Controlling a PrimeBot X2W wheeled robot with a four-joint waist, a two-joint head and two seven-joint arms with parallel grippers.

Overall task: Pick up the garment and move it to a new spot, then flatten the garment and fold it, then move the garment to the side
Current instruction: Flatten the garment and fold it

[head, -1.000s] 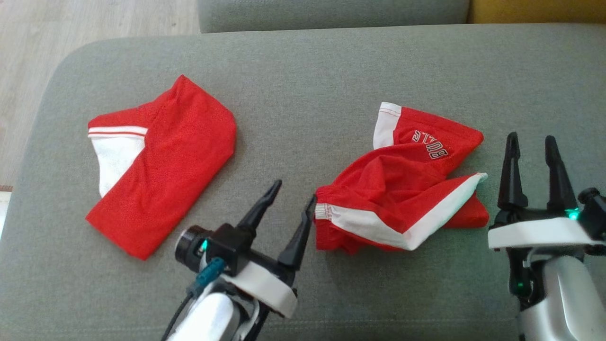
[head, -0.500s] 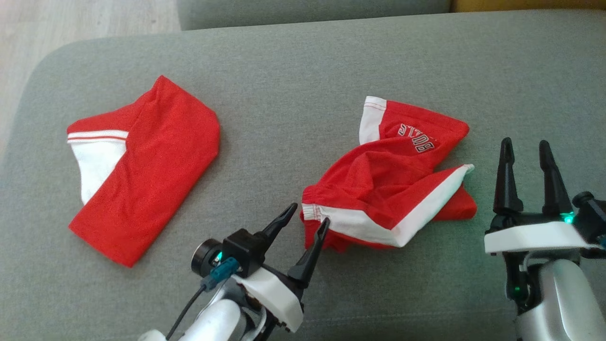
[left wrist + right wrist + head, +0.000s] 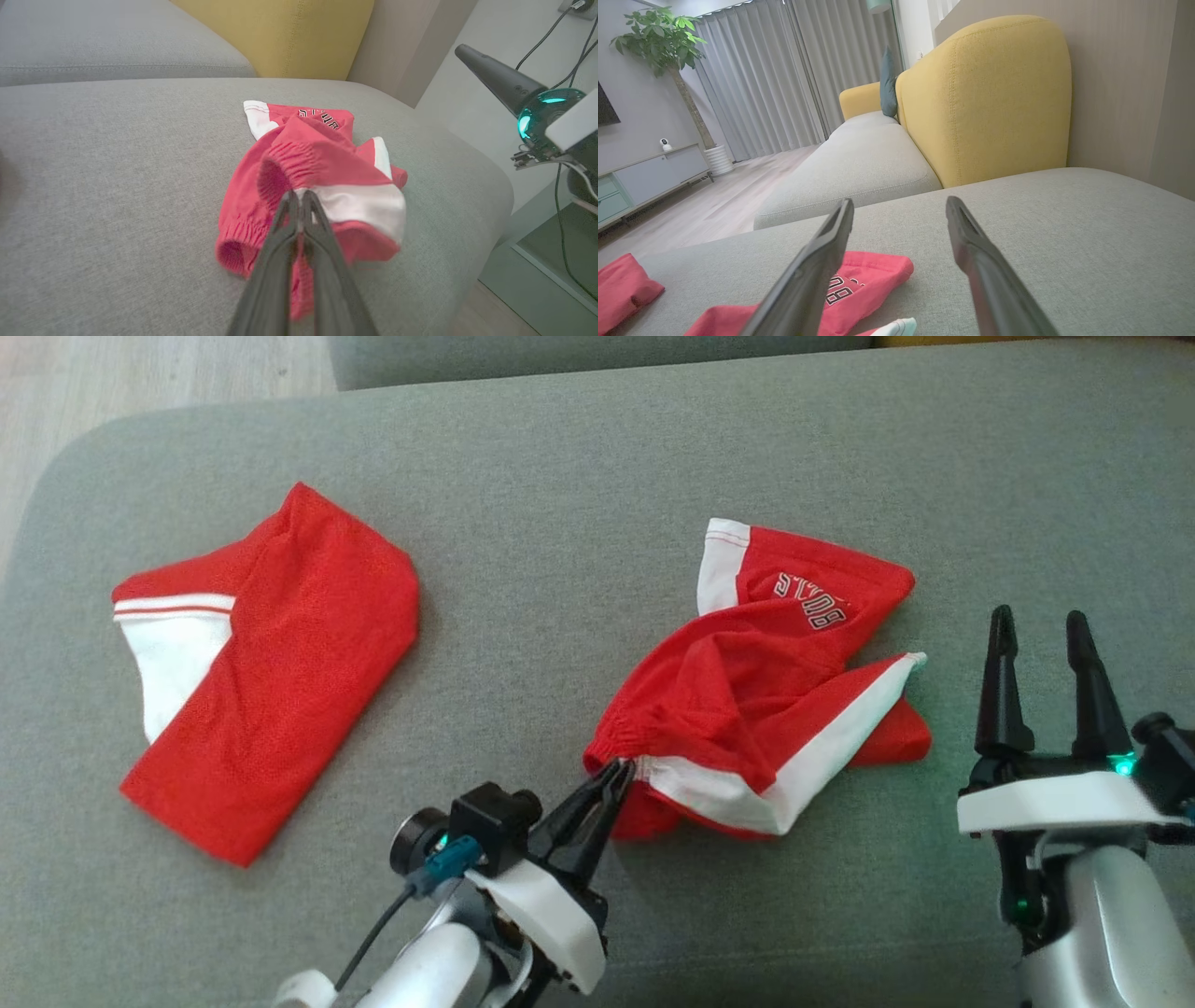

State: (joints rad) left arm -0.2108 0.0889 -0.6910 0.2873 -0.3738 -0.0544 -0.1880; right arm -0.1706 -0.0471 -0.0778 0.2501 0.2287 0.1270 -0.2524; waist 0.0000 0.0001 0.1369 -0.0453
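Observation:
The garment [image 3: 747, 709] lies crumpled on the grey cushion, right of centre. It is red with white panels, dark white-outlined lettering and a gathered elastic edge. My left gripper [image 3: 618, 770] is shut on that gathered edge at the garment's near left corner. In the left wrist view the fingertips [image 3: 299, 196] pinch the cloth where red meets white on the garment [image 3: 317, 158]. My right gripper [image 3: 1036, 625] stands open just right of the garment, nothing between its fingers. From the right wrist the open gripper [image 3: 900, 207] points past the lettered part of the garment [image 3: 859, 280].
A second red piece with a white part and striped trim [image 3: 280, 653] lies folded at the cushion's left. The grey cushion [image 3: 579, 504] has bare room at the middle and back. A yellow backrest [image 3: 990, 93] rises behind. Wooden floor [image 3: 140, 373] lies past the left edge.
My left gripper moved down and right to the garment's near left edge and shut on it. The right gripper stayed open in place. The head camera shifted slightly.

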